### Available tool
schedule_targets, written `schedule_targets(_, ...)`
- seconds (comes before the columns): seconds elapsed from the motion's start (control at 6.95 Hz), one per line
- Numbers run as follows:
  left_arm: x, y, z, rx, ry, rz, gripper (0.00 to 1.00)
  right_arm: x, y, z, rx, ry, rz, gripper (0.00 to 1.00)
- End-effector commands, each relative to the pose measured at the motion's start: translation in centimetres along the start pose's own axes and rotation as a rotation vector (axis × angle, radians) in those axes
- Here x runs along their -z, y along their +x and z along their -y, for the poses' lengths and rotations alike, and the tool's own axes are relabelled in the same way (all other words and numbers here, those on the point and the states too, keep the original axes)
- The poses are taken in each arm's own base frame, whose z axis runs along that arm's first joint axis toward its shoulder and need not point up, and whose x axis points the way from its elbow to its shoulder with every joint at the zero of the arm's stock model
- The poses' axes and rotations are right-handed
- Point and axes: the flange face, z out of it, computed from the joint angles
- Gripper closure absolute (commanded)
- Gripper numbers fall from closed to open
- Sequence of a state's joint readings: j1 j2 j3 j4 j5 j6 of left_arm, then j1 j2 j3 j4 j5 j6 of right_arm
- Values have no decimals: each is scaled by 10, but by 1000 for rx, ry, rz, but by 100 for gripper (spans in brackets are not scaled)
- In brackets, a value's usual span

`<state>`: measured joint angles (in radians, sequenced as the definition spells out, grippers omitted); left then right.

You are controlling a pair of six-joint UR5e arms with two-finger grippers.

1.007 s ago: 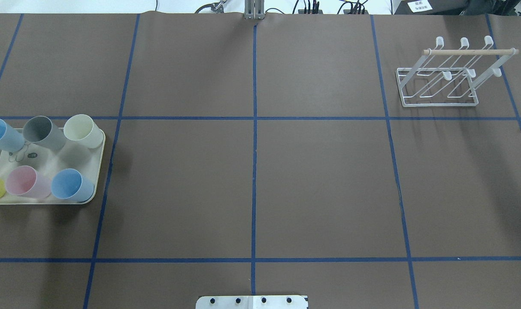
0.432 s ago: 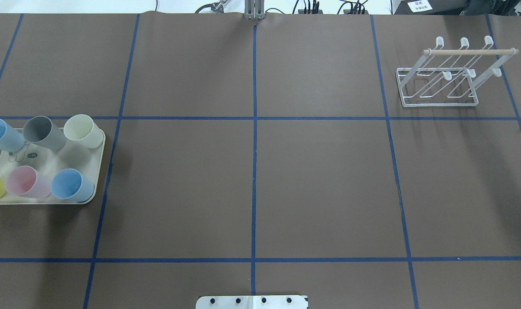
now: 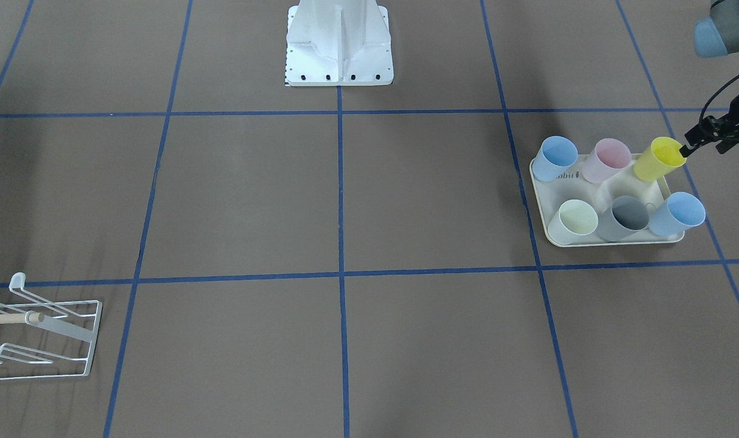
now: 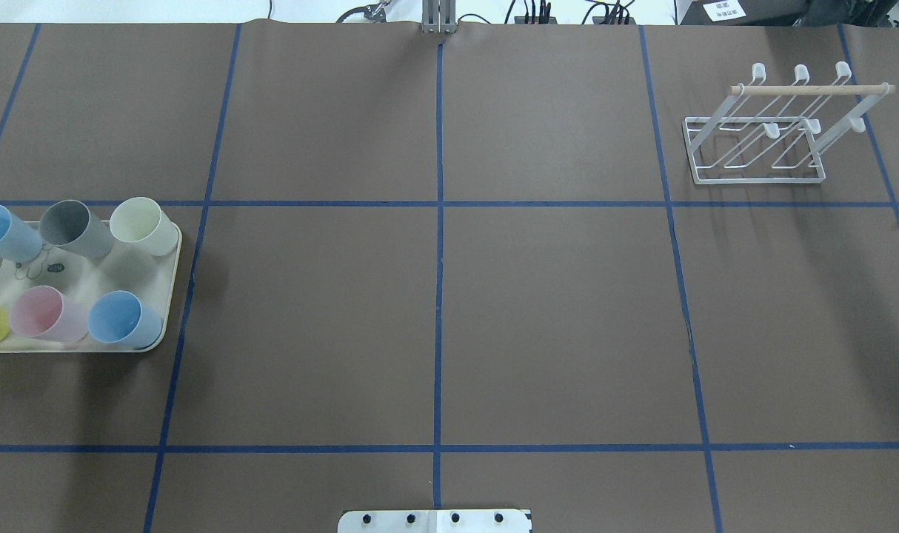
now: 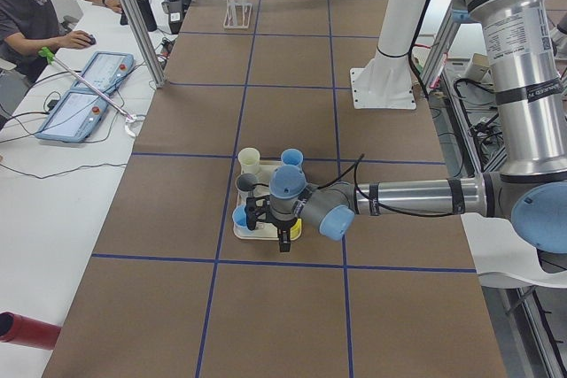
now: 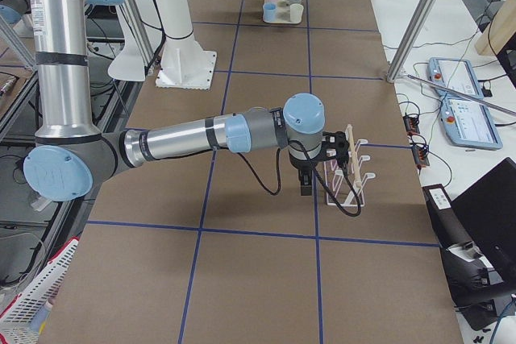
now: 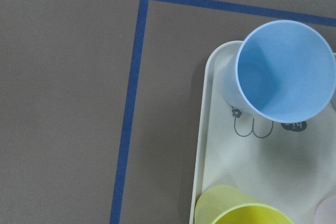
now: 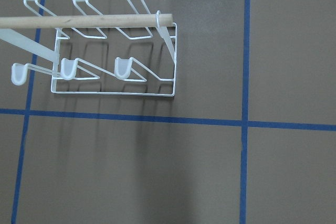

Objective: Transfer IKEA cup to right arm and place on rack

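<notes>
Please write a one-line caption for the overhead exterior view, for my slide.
Six cups on a tray at left, bare wire rack at far right.

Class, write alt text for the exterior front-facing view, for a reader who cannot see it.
Six plastic cups stand on a cream tray at the picture's right, on a brown table gridded with blue tape. The left gripper is close to the rim of the yellow cup. A white wire rack is cut off at the lower left.
</notes>
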<state>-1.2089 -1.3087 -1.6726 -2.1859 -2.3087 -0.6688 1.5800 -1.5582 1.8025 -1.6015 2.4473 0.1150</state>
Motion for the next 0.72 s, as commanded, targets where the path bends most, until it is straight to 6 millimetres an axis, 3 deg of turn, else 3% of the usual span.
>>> schedule_targets(0.0,-9,5,-1,-14,-19,2,8,0,-1,0,1,1,1,1)
schedule_targets(0.58,-22,8,1,-26,-40,6,14,-2,1,-3,-5,-8,23,1)
